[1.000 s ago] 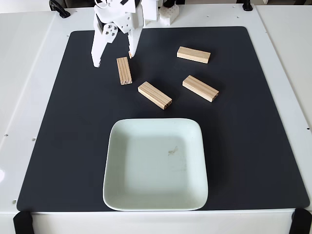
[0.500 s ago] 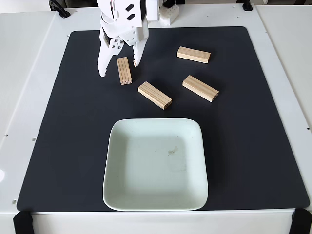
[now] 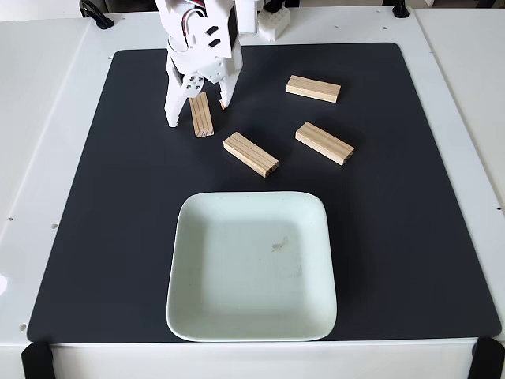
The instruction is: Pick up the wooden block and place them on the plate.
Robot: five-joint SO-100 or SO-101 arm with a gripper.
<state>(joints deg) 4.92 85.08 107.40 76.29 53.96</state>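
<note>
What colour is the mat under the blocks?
Black, matte and plain; the mat shows best in the fixed view.

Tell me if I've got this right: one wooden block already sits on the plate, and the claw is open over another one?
Not quite. In the fixed view the plate holds no block; all four lie on the black mat. The claw is indeed open, straddling the leftmost block.

No readable text, label or number anywhere.

Grainy pale wood blocks (image 3: 250, 154), glossy smooth plate (image 3: 189, 316), matt black mat (image 3: 410, 237).
</note>
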